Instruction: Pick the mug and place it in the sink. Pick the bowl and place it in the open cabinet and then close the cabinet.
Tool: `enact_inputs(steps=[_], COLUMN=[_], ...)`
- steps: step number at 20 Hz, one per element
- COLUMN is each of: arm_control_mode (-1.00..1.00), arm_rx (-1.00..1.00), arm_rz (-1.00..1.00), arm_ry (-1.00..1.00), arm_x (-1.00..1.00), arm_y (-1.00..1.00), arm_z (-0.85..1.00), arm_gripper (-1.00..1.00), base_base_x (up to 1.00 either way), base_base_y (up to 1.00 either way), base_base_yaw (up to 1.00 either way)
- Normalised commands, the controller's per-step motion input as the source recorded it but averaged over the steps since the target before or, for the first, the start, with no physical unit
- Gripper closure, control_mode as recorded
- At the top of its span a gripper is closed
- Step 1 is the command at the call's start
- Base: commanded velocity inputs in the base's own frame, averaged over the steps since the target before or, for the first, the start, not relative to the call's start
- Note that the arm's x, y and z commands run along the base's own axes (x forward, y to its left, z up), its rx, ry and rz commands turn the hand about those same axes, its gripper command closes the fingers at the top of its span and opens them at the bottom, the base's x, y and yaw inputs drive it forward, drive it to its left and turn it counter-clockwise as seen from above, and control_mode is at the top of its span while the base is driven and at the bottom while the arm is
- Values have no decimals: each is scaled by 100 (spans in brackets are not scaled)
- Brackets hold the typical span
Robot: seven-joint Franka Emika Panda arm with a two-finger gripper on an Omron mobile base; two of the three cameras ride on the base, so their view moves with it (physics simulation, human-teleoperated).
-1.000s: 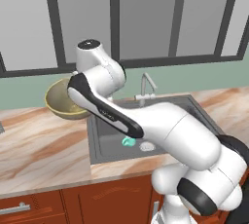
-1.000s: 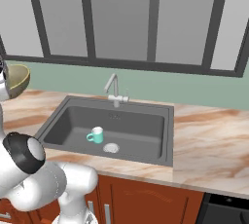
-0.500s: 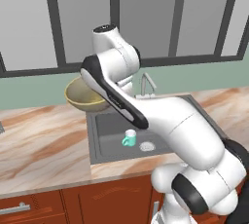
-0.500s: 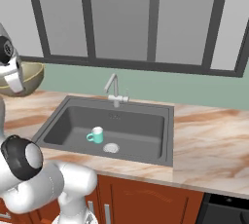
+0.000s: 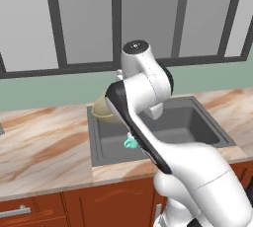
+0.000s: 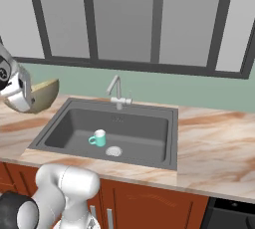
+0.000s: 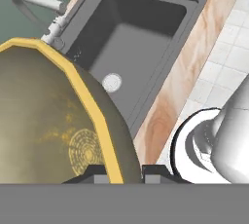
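The olive-gold bowl (image 7: 48, 121) hangs tilted in the air, and my gripper (image 7: 119, 172) is shut on its yellow rim with one finger on each side. From the base cameras, the bowl (image 6: 44, 93) is above the counter at the sink's left edge, partly behind my arm (image 5: 101, 106). The teal mug (image 6: 98, 138) stands upright on the floor of the dark grey sink (image 6: 74, 128), next to the round drain (image 6: 113, 151). The left base view shows the mug (image 5: 130, 143) peeking out beside my forearm. The cabinet is in view below the counter.
A curved silver faucet (image 6: 115, 91) rises at the back rim of the sink. Marble counter (image 6: 214, 143) runs to both sides, with reddish-brown drawers (image 5: 29, 211) below. Dark-framed windows (image 6: 124, 19) fill the wall behind. White floor tiles (image 7: 219, 57) lie beyond the counter edge.
My arm has swung to the right, and the bowl has travelled with it from over the left counter to the sink's left edge. The mug has stayed put.
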Motion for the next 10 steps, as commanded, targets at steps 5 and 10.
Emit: enact_inputs(steps=[5,10], arm_control_mode=[-100,-100], arm_rx=[13,21], arm_rz=[-14,-10], arm_ry=[0,0], arm_x=[-17,-14], arm_y=[-43,-21], arm_z=[27,33], arm_gripper=[100,100], base_base_x=[0,0], base_base_y=[0,0], base_base_yaw=[0,0])
